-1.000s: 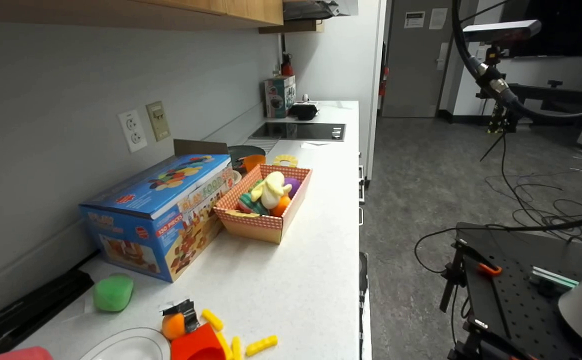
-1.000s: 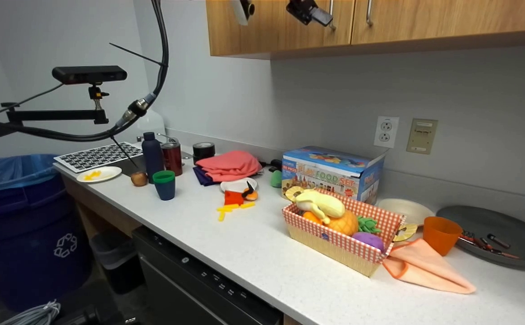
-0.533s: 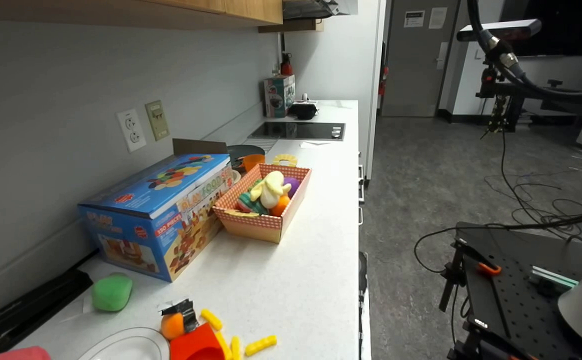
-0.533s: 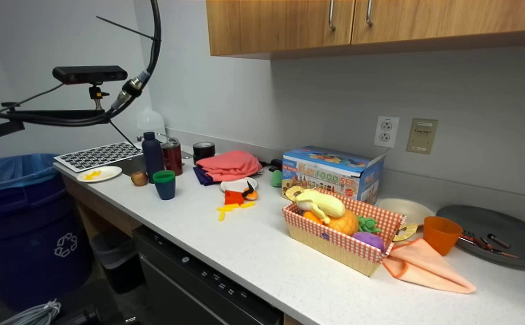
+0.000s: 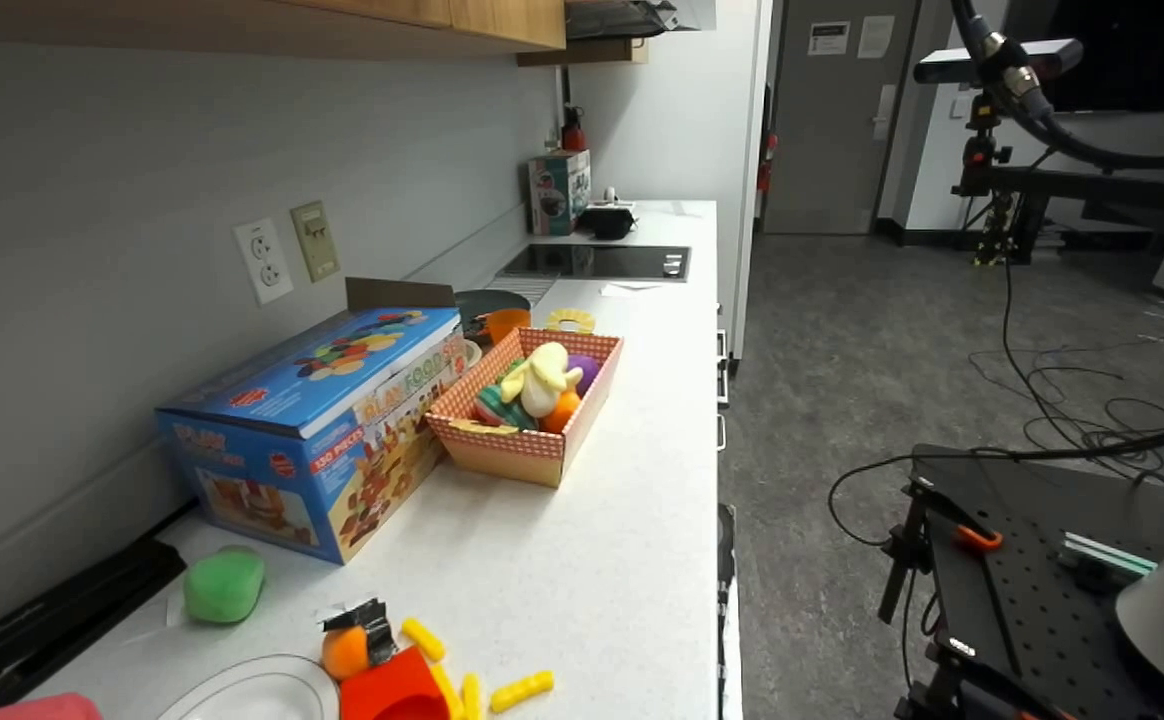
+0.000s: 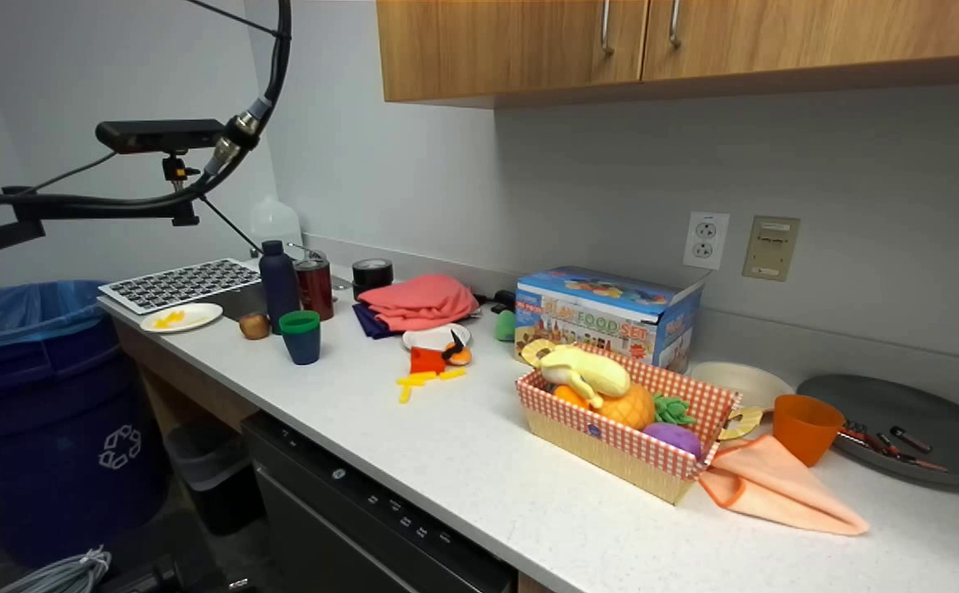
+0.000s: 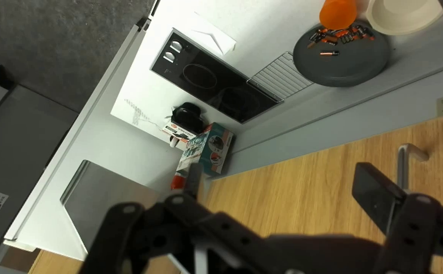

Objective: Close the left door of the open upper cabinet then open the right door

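In an exterior view, upper cabinet (image 6: pixel 702 41) at 1 o'clock: long axis 9-to-3, handles (image 6: pixel 605 29) 12-to-6. Gripper (image 7: pixel 280 180) spread wide, holding nothing.

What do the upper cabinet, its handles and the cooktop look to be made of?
Upper cabinet: light tan wood or wood-look laminate, low sheen; the visible grain fits either.
Handles: probably metal, satin finish; slim grey bars with soft highlights.
Cooktop: likely black glass, glossy; smooth dark face with what look like reflections.
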